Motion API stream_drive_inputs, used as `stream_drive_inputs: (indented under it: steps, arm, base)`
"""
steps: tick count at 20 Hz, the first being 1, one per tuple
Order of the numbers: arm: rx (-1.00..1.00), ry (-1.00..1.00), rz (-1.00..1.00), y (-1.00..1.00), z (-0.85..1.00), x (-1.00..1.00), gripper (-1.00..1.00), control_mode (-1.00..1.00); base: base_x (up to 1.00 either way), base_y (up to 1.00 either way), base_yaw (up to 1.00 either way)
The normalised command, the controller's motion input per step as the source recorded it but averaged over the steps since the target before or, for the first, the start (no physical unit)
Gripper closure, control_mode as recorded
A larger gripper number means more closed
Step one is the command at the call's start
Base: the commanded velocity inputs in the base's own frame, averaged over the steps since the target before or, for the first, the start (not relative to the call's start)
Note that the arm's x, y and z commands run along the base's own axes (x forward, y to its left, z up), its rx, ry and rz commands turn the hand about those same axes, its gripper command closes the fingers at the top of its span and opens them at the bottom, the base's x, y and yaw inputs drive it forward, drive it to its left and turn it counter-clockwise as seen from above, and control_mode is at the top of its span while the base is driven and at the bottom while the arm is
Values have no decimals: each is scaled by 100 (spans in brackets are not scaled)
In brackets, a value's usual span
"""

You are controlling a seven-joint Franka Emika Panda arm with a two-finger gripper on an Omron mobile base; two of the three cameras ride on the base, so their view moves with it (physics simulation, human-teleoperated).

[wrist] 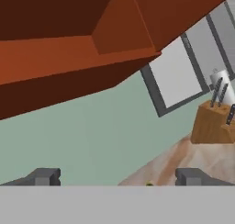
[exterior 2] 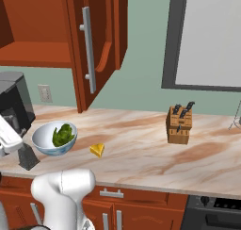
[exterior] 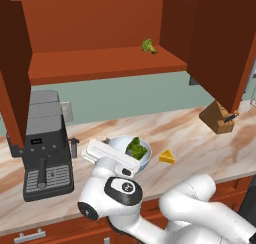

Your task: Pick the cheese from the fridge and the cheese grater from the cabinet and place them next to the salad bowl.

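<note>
The salad bowl [exterior 2: 54,137], white with green leaves, stands on the marble counter [exterior 2: 141,153]; it is also in the left base view as the salad bowl [exterior: 134,151]. The cheese [exterior 2: 97,150], a small yellow wedge, lies on the counter just right of the bowl, seen too as the cheese [exterior: 167,156]. The cheese grater [exterior 2: 28,157], dark grey and tapered, stands upright just left of the bowl. Just above the grater and apart from it is my gripper [wrist: 118,177], open with nothing between its fingertips [wrist: 43,176]. The cabinet [exterior: 100,63] hangs open above.
A black coffee machine [exterior: 46,145] stands on the counter left of the bowl. A wooden knife block [exterior 2: 179,125] sits far right. A small green vegetable [exterior: 148,46] lies on the cabinet shelf. The open cabinet door [exterior 2: 92,45] hangs over the counter. Base cabinets run along the counter's front edge.
</note>
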Motion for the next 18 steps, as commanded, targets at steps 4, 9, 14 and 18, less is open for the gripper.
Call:
stream_drive_inputs:
  steps: [4, 9, 14, 18]
  arm:
    - [16, -4, -6, -34, 70, -47, -100, -100]
    - [7, 20, -8, -51, 73, -60, -100, -100]
    - [4, 18, -6, -50, 77, -61, -100, -100]
    - [1, 18, -1, -42, 63, -79, -100, -100]
  base:
    - [0, 0, 0]
    - [0, 0, 0]
    - [0, 0, 0]
    - [0, 0, 0]
